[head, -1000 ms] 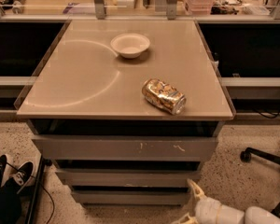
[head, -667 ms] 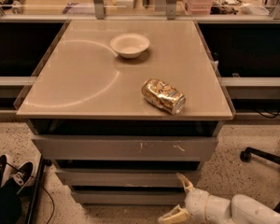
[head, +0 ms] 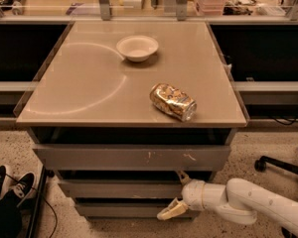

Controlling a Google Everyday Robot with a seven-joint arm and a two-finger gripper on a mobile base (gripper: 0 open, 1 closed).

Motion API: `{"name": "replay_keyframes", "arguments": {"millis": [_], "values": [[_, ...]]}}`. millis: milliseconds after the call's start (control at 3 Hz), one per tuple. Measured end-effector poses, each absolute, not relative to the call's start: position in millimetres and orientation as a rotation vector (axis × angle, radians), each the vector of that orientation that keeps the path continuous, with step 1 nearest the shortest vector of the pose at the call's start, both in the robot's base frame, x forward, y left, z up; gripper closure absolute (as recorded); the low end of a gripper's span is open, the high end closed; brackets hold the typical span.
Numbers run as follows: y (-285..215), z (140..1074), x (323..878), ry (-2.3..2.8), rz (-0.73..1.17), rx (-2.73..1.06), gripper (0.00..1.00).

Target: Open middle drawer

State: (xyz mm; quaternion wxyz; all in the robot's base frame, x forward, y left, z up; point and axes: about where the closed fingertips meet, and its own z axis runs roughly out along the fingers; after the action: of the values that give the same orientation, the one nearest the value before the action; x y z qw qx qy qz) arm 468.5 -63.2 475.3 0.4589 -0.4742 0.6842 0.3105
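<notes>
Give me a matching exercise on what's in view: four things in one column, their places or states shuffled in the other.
Things
1. round white bowl
2. crushed gold drink can
3. plain grey middle drawer
4. gripper on the white arm

Places or states
A. at the right end of the middle drawer's front, jaws open
B. lying on its side near the front right of the beige tabletop
C. upright towards the tabletop's far edge
D. directly below the scratched grey front

Pairs: 1-C, 2-B, 3-D, 4-A
</notes>
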Motion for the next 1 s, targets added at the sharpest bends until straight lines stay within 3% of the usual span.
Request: {"name": "replay_keyframes", "arguments": {"millis": [333,1000], "values": [[-62,471,463,1.702,0.764,-1.162,0.0],[-72,438,464,1.882,0.588,-1.331,0.0]]}}
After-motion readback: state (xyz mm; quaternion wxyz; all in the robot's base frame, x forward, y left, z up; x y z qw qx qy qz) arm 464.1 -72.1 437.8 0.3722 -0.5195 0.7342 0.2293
